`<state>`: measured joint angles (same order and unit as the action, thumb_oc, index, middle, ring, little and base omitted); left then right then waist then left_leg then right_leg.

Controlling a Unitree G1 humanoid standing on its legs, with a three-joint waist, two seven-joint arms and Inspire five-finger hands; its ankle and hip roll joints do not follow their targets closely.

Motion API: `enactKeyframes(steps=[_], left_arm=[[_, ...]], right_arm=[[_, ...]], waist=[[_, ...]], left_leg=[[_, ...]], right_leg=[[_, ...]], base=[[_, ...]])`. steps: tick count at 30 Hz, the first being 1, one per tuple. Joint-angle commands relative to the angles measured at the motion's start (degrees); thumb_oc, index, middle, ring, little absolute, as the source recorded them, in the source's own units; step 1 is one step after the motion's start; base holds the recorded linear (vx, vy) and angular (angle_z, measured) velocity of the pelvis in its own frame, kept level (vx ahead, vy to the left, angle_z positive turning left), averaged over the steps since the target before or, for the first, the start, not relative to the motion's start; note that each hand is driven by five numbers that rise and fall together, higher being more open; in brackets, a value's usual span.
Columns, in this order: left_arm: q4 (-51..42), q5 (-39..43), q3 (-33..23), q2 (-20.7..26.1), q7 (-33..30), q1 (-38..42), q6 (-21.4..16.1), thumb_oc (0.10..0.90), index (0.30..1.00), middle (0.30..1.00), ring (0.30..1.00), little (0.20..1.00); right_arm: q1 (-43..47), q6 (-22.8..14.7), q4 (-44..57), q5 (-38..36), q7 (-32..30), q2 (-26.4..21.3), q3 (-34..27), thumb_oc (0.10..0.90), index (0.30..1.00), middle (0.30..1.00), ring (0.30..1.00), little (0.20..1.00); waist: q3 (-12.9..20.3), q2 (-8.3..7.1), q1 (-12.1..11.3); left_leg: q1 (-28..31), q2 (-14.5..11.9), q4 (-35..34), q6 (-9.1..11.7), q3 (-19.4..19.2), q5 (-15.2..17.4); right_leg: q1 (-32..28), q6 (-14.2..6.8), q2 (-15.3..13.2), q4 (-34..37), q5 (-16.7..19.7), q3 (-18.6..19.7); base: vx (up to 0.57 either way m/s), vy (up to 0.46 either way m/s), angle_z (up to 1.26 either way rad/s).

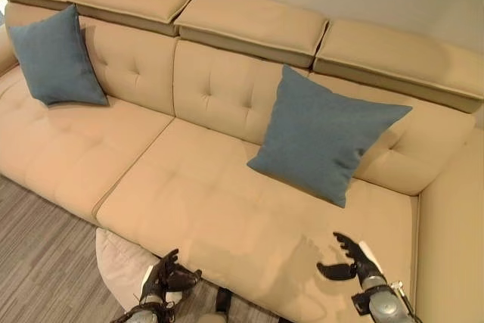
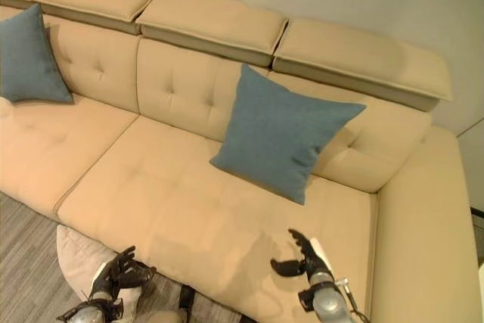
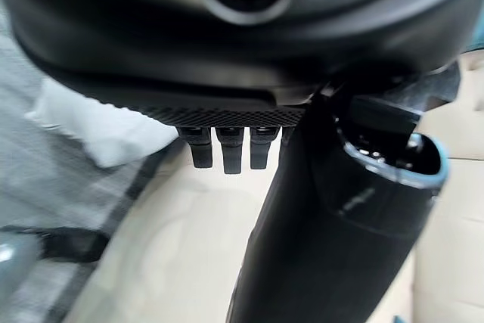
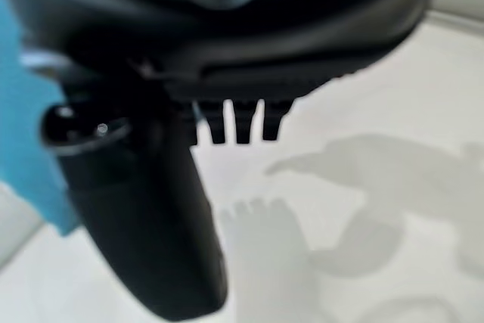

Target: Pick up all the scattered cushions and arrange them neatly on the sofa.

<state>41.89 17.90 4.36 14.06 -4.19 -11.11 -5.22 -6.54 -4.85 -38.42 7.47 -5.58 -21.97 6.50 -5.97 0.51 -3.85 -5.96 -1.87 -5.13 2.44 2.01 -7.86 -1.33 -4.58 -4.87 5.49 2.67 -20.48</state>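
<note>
Two blue square fabric cushions lean on the tan leather sofa [image 1: 227, 209] backrest, one [image 1: 325, 134] toward the right end, one [image 1: 53, 58] at the left end. A white cushion [image 1: 121, 266] lies on the grey wood floor [image 1: 38, 262] against the sofa's front edge. Left hand [image 1: 162, 277] hangs above it with relaxed fingers, empty; right hand [image 1: 352, 259] hovers over the seat's front right, spread open, empty.

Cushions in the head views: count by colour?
Blue fabric cushions: 2, one at the beige sofa's left end, one right of centre.
White cushion on the floor: 1.
Total: 3.
</note>
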Motion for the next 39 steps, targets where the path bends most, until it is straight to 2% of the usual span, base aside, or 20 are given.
enactKeyframes(steps=[1,6,7,8,9,10,13,17,18,21,22,24,25,26,27,30,33,34,37,39], left_arm=[[4.6,-0.5,-2.5,0.3,-1.3,4.3,-2.3,0.800,0.900,0.900,0.900,0.900],[8.3,-0.8,-0.8,-0.5,-3.0,7.8,-2.8,0.800,0.900,0.900,0.900,0.900],[8.9,-0.6,0.1,-0.8,-3.2,9.1,-3.1,0.800,0.900,0.900,0.900,0.900],[8.9,-0.6,0.0,-0.8,-3.2,9.2,-3.1,0.800,0.900,0.900,0.900,0.900],[9.0,-1.3,0.8,-1.2,-3.1,9.7,-3.2,0.800,0.900,0.900,0.900,0.900],[9.0,-1.3,0.8,-1.2,-3.1,9.7,-3.2,0.800,0.900,0.900,0.900,0.900],[8.7,-1.8,1.7,-2.3,-2.8,9.2,-3.2,0.800,0.900,0.900,0.900,0.900],[9.3,-3.6,2.9,-2.8,-2.9,9.2,-3.2,0.800,0.900,0.900,0.900,0.900],[7.8,-5.2,4.4,-2.6,-3.0,10.2,-3.0,0.800,0.900,0.900,0.900,0.900],[7.0,-6.5,5.0,-2.2,-3.4,10.7,-3.0,0.800,0.900,0.900,0.900,0.900],[8.0,-7.6,5.1,-1.8,-3.7,11.0,-3.1,0.800,0.900,0.900,0.900,0.900],[8.4,-8.1,5.0,-1.4,-3.9,11.2,-3.0,0.800,0.900,0.900,0.900,0.900],[9.2,-8.6,5.2,-0.7,-4.1,11.9,-3.2,0.800,0.900,0.900,0.900,0.900],[9.2,-8.6,5.2,-0.7,-4.1,11.9,-3.2,0.800,0.900,0.900,0.900,0.900],[10.1,-8.9,5.5,-0.1,-4.4,12.4,-3.1,0.800,0.900,0.900,0.900,0.900],[12.3,-10.0,5.5,0.1,-4.4,12.7,-2.7,0.800,0.900,0.900,0.900,0.900],[15.1,-9.8,4.6,0.2,-4.3,12.3,-2.1,0.800,0.900,0.900,0.900,0.900],[15.9,-10.0,4.6,0.3,-4.1,12.2,-1.7,0.800,0.900,0.900,0.900,0.900],[16.2,-10.7,4.9,0.6,-3.9,12.3,-1.5,0.800,0.900,0.900,0.900,0.900],[16.0,-10.3,5.3,0.5,-4.3,12.6,-1.4,0.800,0.900,0.900,0.900,0.900]], right_arm=[[3.6,-2.4,2.7,0.2,-2.5,-3.6,0.4,0.800,0.900,0.900,0.900,0.900],[7.0,-2.1,-1.9,-2.9,-4.1,-3.1,1.6,0.800,0.900,0.900,0.900,0.900],[8.6,-2.0,-4.7,-4.0,-4.2,-3.0,2.4,0.800,0.900,0.900,0.900,0.900],[8.6,-2.0,-4.7,-4.0,-4.2,-3.0,2.4,0.800,0.900,0.900,0.900,0.900],[9.6,-1.4,-6.6,-3.6,-4.4,-3.1,3.3,0.800,0.900,0.900,0.900,0.900],[9.6,-1.4,-6.6,-3.6,-4.4,-3.1,3.3,0.800,0.900,0.900,0.900,0.900],[9.8,-0.9,-8.8,-3.3,-4.4,-2.6,3.5,0.800,0.900,0.900,0.900,0.900],[9.3,-0.6,-10.6,-2.6,-4.5,-1.7,2.7,0.800,0.900,0.900,0.900,0.900],[9.1,-0.4,-11.7,-2.8,-5.3,-1.6,1.5,0.800,0.900,0.900,0.900,0.900],[9.6,0.0,-12.2,-2.1,-5.5,-1.4,1.5,0.800,0.900,0.900,0.900,0.900],[10.1,0.0,-12.9,-1.7,-5.6,-0.7,1.8,0.800,0.900,0.900,0.900,0.900],[10.3,0.2,-12.9,-1.0,-5.6,-0.7,2.2,0.800,0.900,0.900,0.900,0.900],[11.3,0.5,-12.6,-0.3,-5.4,-0.3,3.1,0.800,0.900,0.900,0.900,0.900],[11.3,0.5,-12.6,-0.3,-5.4,-0.2,3.1,0.800,0.900,0.900,0.900,0.900],[12.2,0.9,-13.2,-0.1,-5.0,-0.1,4.0,0.800,0.900,0.900,0.900,0.900],[12.6,1.0,-14.0,0.3,-4.7,0.2,5.1,0.800,0.900,0.900,0.900,0.900],[12.7,0.9,-15.6,-0.1,-4.5,0.9,6.0,0.800,0.900,0.900,0.900,0.900],[12.1,0.8,-15.9,-0.8,-4.2,1.6,6.1,0.800,0.900,0.900,0.900,0.900],[11.2,0.5,-16.3,-2.1,-4.5,2.3,5.4,0.800,0.900,0.900,0.900,0.900],[11.5,0.4,-16.2,-3.2,-4.6,2.6,5.4,0.800,0.900,0.900,0.900,0.900]], waist=[[0.9,0.26,-1.1],[-3.2,1.36,-1.4],[-4.4,0.46,-1.1],[-4.3,0.45,-1.0],[-4.8,-0.84,-0.7],[-4.6,-0.89,-0.6],[-4.4,-1.43,0.2],[-3.3,-1.16,2.3],[-3.3,-0.85,3.5],[-3.6,-0.57,3.8],[-4.3,-1.04,3.9],[-4.8,-1.32,3.6],[-6.3,-1.65,3.6],[-6.2,-1.84,3.7],[-7.3,-1.88,3.8],[-7.1,-2.09,2.8],[-5.8,-1.89,1.1],[-4.4,-2.04,0.3],[-2.8,-2.53,0.0],[-2.5,-3.44,-0.5]], left_leg=[[2.8,-3.8,0.1,2.9,-3.3,5.0],[-2.3,-3.9,1.9,3.9,-1.3,1.5],[-3.8,-2.4,6.8,3.1,-0.3,5.0],[-4.2,-2.4,6.9,3.0,-0.2,4.9],[-4.2,0.0,14.5,2.3,0.6,10.6],[-4.5,0.1,14.6,2.3,0.7,10.5],[-2.2,0.2,22.0,1.6,-0.7,14.4],[5.1,1.8,19.8,1.0,-1.0,17.4],[7.3,2.4,15.7,-0.4,-4.2,20.9],[8.4,3.6,11.3,-1.6,-4.2,21.0],[8.4,4.5,8.5,-2.3,-3.1,19.9],[8.2,4.9,8.2,-2.8,-3.0,19.7],[7.0,5.0,8.6,-3.3,-2.0,18.8],[6.8,5.2,8.6,-3.4,-1.9,18.6],[5.4,5.1,9.1,-3.9,-1.1,17.9],[3.0,5.1,9.9,-4.5,-0.5,16.7],[0.8,4.5,9.2,-5.1,1.0,14.0],[0.0,4.4,8.2,-4.8,2.8,12.4],[-1.2,4.9,7.3,-4.4,5.2,11.0],[-2.6,5.5,7.4,-3.6,6.2,10.0]], right_leg=[[-2.2,-0.9,0.4,-0.5,-7.5,2.0],[1.1,0.1,1.2,-0.5,-7.3,3.0],[3.5,0.3,0.3,-0.5,-6.0,2.9],[3.7,0.3,0.3,-0.5,-5.9,2.8],[5.4,0.5,-0.9,-0.5,-4.6,2.8],[5.6,0.4,-1.0,-0.5,-4.5,2.7],[6.5,0.7,-1.2,-0.5,-3.3,2.6],[8.1,0.2,-1.3,-0.5,-0.8,1.1],[9.8,-0.8,-2.3,-0.6,0.8,-1.0],[12.1,-1.8,-3.1,-1.2,2.7,-1.5],[14.0,-3.1,-4.2,-2.3,4.1,-1.4],[14.5,-3.5,-4.8,-2.9,4.2,-1.2],[16.6,-4.8,-5.5,-5.9,4.0,3.1],[16.8,-4.8,-5.7,-5.9,4.1,3.1],[17.8,-5.2,-4.5,-9.9,2.6,10.1],[16.0,-3.9,-4.6,-13.1,0.6,12.0],[13.2,-2.8,-2.0,-20.0,-4.3,14.6],[11.7,-2.6,0.0,-23.0,-7.0,17.2],[9.1,-2.2,1.4,-23.2,-8.7,19.1],[6.0,-1.5,1.6,-18.4,-9.4,19.8]], base=[[-0.10,-0.137,-0.24],[-0.27,-0.109,-0.09],[-0.34,-0.081,0.26],[-0.40,-0.089,0.46],[-0.20,-0.041,0.27],[-0.29,-0.051,0.07],[-0.16,0.005,0.15],[-0.13,0.054,0.27],[-0.29,0.136,0.62],[-0.23,0.128,0.55],[-0.28,0.152,0.40],[-0.29,0.116,0.15],[-0.30,0.090,0.17],[-0.40,0.075,0.17],[-0.21,0.039,0.22],[-0.30,0.024,0.31],[-0.20,-0.022,0.17],[-0.14,-0.072,0.01],[-0.11,-0.171,0.56],[-0.12,-0.150,0.96]])
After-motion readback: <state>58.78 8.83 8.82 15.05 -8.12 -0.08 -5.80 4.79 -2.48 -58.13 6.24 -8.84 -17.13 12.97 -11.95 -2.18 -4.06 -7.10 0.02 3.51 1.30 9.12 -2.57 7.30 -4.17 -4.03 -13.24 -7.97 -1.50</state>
